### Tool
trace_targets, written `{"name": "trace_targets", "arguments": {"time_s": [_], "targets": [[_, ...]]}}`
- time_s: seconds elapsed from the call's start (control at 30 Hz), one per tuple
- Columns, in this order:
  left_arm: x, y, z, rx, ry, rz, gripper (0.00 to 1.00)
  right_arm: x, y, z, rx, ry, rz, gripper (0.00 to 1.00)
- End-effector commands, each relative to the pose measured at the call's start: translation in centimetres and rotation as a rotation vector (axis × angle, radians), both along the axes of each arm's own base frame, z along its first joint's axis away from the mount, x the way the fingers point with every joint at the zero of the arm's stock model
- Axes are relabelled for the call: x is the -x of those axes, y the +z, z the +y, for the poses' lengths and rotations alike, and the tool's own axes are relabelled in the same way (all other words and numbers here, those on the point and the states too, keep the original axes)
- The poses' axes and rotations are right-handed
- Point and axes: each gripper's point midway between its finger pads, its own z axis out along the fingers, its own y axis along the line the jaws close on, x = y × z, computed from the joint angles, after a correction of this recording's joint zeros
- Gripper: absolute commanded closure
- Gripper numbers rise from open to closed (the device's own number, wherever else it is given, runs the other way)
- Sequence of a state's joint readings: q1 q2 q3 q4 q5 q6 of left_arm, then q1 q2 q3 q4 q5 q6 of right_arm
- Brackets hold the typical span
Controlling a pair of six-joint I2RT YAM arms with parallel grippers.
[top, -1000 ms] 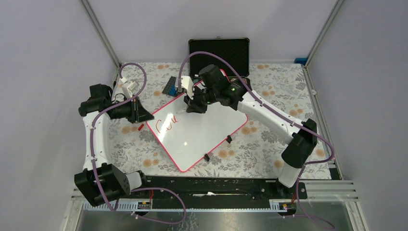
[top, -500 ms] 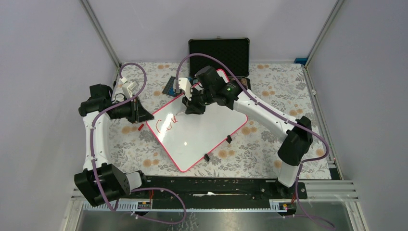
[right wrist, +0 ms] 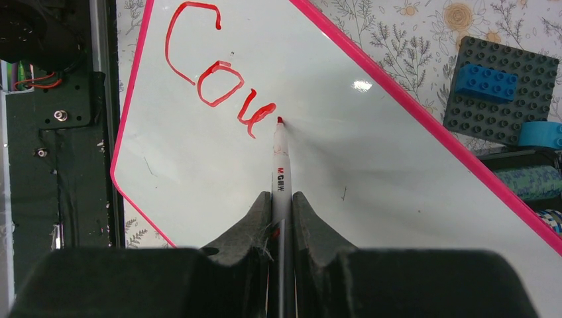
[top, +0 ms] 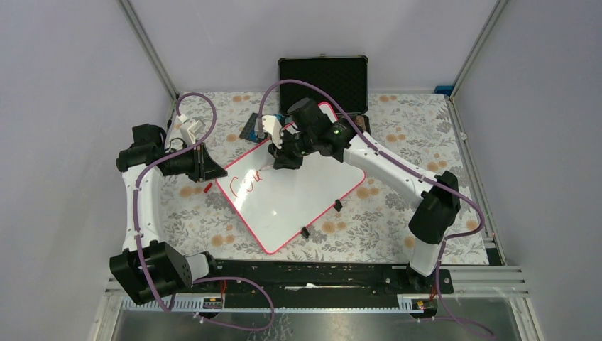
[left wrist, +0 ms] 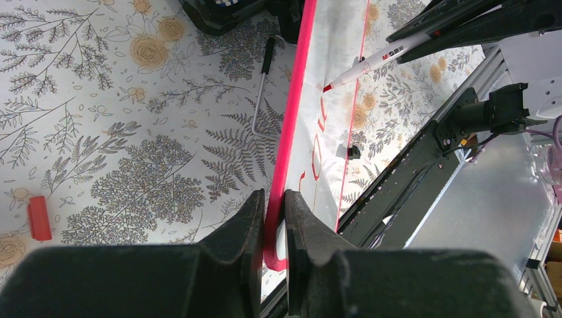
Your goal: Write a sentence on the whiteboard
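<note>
The whiteboard lies at an angle on the flowered table, white with a pink frame. The sentence reads "Cou" in red near the board's left corner. My right gripper is shut on a white marker, whose red tip touches the board just past the "u". The same gripper hangs over the board's upper left part. My left gripper is shut on the board's pink frame at its left corner.
An open black case stands behind the board. A grey brick plate with a blue brick lies beside the board's far edge. A red cap and a metal hex key lie left of the board. Two black clips sit on its near right edge.
My right gripper has shifted slightly to the left with the marker, its tip staying on the board by the "u". The left arm and the board have not moved.
</note>
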State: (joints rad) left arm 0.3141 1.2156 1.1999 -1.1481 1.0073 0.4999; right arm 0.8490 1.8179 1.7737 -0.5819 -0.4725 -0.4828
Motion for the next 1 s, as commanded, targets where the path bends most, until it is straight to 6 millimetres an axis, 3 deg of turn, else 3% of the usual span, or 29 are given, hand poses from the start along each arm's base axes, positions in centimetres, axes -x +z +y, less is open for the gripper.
{"name": "trace_targets", "arguments": {"time_s": [0.0, 0.6, 0.97], "targets": [[-0.2, -0.4, 0.1, -0.010, -0.008, -0.013, 1.00, -0.4, 0.8, -0.4, 0.000, -0.020, -0.044, 1.00], [-0.3, -0.4, 0.1, -0.008, -0.010, -0.012, 1.00, 2.0, -1.4, -2.1, 0.035, 0.016, 0.012, 1.00], [-0.1, -0.5, 0.1, -0.010, -0.009, -0.012, 1.00, 0.7, -0.5, -0.9, 0.012, -0.010, -0.003, 1.00]]}}
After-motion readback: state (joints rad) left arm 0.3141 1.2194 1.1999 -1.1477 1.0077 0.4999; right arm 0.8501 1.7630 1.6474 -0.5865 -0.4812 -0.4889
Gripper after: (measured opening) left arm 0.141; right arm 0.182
